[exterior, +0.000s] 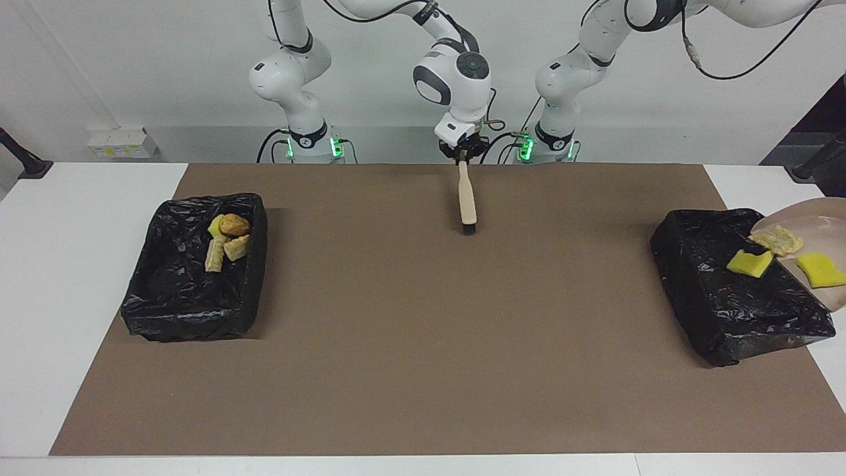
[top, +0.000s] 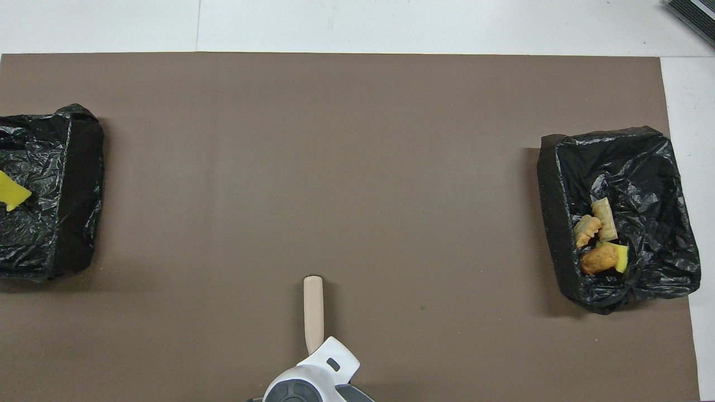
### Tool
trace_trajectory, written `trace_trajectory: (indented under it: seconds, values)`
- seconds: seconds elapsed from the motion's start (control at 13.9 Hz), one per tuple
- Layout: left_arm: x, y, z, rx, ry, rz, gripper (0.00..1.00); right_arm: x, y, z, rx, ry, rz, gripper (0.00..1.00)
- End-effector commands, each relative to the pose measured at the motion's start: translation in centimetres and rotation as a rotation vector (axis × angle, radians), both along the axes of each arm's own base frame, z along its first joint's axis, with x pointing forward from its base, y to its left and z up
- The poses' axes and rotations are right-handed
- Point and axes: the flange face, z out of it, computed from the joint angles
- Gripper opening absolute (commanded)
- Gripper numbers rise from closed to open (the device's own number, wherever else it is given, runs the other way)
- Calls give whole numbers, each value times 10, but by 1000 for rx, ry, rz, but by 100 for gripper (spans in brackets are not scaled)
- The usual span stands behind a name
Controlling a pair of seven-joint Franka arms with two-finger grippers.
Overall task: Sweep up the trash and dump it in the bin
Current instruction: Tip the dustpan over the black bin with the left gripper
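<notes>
Two bins lined with black bags sit on my brown mat, one at each end of the worktop. Nearest the robots, between the two arm bases, I see the right gripper clenched on the handle of the beige brush, which hangs with its dark bristles down, at or just above the mat; I cannot tell whether they touch. From overhead only the brush handle and the white wrist above it show. The bin toward the right arm's end holds four pieces of trash: a brown roll, two pale pastry pieces and a bit of yellow sponge, bunched at the part of the bin nearest the robots. At the left arm's end, the dustpan is tilted steeply over the second bin, at the edge of the facing view. One yellow sponge is at the dustpan's lip over the bin, another yellow sponge and a pastry piece lie on the tilted pan. My left gripper is out of view, so I cannot tell its state.
</notes>
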Motion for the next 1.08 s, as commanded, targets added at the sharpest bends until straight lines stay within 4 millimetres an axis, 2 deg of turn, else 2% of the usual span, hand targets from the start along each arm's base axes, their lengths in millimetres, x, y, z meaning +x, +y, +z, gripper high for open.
trace_trajectory:
  seconds: [0.0, 0.36, 0.58, 0.65, 0.72, 0.79, 0.86, 0.94, 1.01]
  values:
    - [-15, -3, 5, 89, 61, -23, 0, -4, -5, 6, -55, -23, -22, 0]
    - [-12, -6, 12, 204, 113, -52, 0, -17, -14, 0, -69, -25, -14, 0]
    - [-17, -11, 33, 232, 101, -48, 0, -15, -14, 0, -65, -23, -1, 0]
    - [-15, -23, 41, 235, 97, -52, 0, -14, -14, -2, -60, -16, 6, 12]
    - [-19, -26, 49, 235, 97, -41, 0, -12, -15, -3, -55, -8, 4, 31]
    - [-21, -28, 53, 231, 90, -36, 0, -11, -14, -3, -54, -8, 3, 55]
    - [-22, -27, 58, 228, 78, -34, 0, -10, -14, -2, -52, -9, 1, 64]
    - [-23, -30, 67, 232, 61, -32, 0, -5, -10, 1, -45, -10, 1, 65]
    - [-23, -33, 73, 230, 48, -35, 0, 0, -6, 2, -44, -9, 1, 80]
